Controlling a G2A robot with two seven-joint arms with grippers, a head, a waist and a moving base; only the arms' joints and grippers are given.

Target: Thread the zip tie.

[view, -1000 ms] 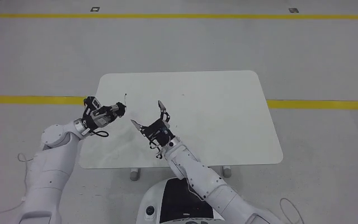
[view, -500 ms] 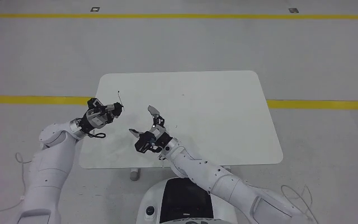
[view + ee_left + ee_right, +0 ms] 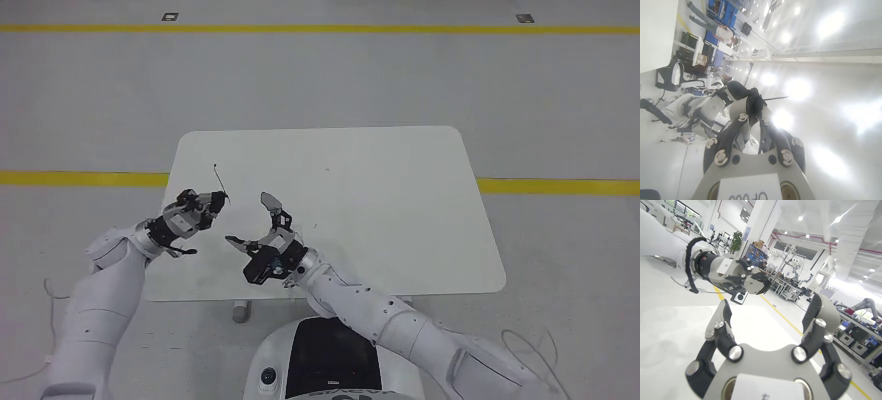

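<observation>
Looking down, we find the left tool clamped on the zip tie — its thin black length sticks out sideways at the fingertips, pointing toward the back of the table. Just beside it, touching neither, hangs the right tool, spread wide with nothing between its fingers. Its opening faces the left tool — the two sit close together over the white surface, near the corner on the left tool's side.
</observation>
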